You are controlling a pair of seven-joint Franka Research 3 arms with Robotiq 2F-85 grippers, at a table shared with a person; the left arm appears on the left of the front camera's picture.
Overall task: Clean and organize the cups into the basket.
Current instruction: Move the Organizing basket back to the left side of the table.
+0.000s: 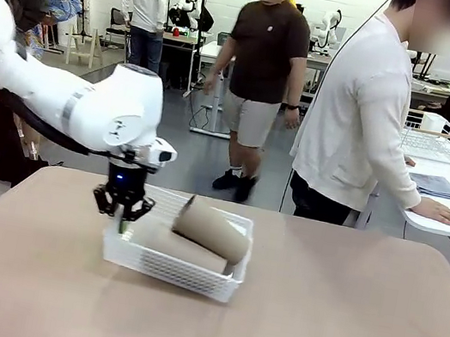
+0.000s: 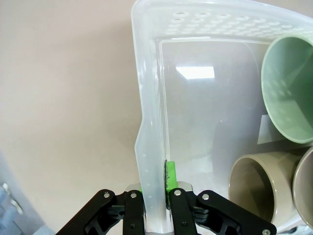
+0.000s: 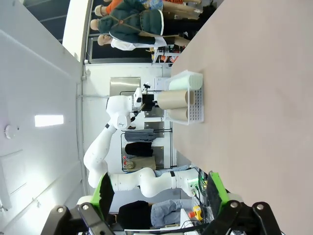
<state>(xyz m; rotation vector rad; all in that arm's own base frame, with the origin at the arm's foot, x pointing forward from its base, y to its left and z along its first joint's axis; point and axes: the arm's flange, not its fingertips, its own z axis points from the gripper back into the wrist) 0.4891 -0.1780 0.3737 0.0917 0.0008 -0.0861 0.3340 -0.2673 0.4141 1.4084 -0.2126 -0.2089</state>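
Front view: left pincer (image 1: 121, 218) points straight down, clamped on the tilted basket (image 1: 180, 272) wall.

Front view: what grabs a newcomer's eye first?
The left claw, shut on the left wall of the white basket at mid-table, with the basket tipped up on that side. Inside it three cups lie on their sides: two tan cups and a mint green cup. The right claw hangs open, well away.

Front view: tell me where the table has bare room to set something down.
Bare tabletop stretches right of the basket and along the near edge. Crowded: the basket holds the cups, and the left tool is clamped on its left wall.
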